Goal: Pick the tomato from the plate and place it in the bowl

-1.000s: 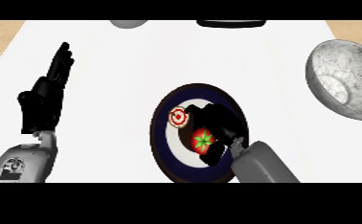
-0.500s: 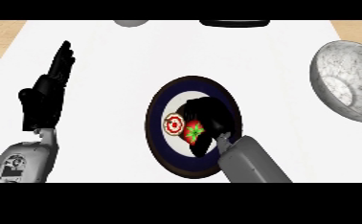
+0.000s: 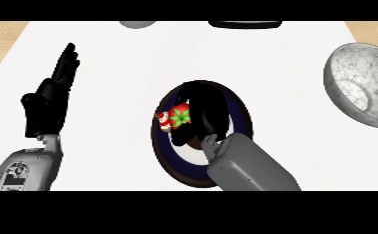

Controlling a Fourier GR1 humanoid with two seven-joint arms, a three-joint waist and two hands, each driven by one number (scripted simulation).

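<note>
Our right hand (image 3: 203,115) now lies over the middle of the plate (image 3: 166,160), its dark fingers reaching toward twelve o'clock and covering most of the plate's centre. A second ago it sat lower and to the right of the tomato (image 3: 177,117); half a second ago it was closing in from four o'clock. Now it has come right up against the fruit, and the tomato shows only as a red patch with its green star at the hand's nine o'clock side. Compared with the earlier views, the tomato has also moved toward the plate's nine o'clock rim, so we judge that our approach has nudged it along.

The fingers seem to curve over the tomato, yet we cannot tell whether they are clamped on it or merely lying against it, because the palm hides the contact. The tomato is on the plate and not lifted.

The bowl (image 3: 354,88) sits well apart at two o'clock on the white surface (image 3: 118,78), with nothing in it. Our left hand (image 3: 50,100) rests open at nine o'clock, fingers straight and up, unchanged.

We judge the grasp to be the step in hand; the carry to the bowl is not yet begun.
</note>
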